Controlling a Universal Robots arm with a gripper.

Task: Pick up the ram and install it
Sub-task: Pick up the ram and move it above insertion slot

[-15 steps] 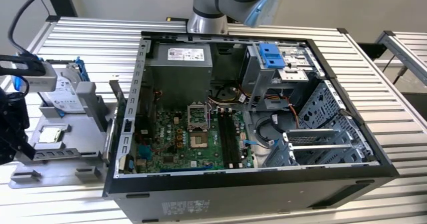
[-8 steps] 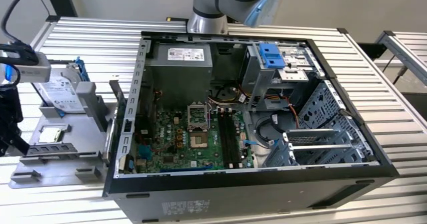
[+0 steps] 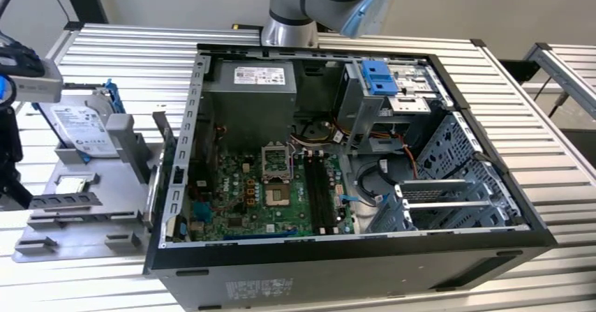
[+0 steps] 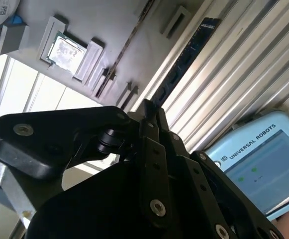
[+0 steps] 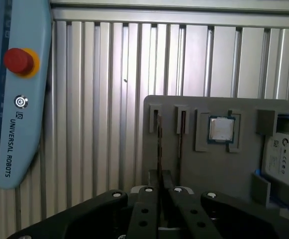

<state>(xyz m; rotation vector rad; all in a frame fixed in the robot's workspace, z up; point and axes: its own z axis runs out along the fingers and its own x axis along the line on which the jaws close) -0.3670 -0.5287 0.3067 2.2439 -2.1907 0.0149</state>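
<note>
The tray lies on the desk, at the exterior view's left of the computer case. On the tray, the processor chip sits between the hard drive and the ram. The pendant is beside the tray's ram end.

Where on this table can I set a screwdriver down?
Bare table slats: above the gray tray in the exterior view, and the strip on the exterior view's right of the computer case. The tray and the case's inside are crowded.
</note>
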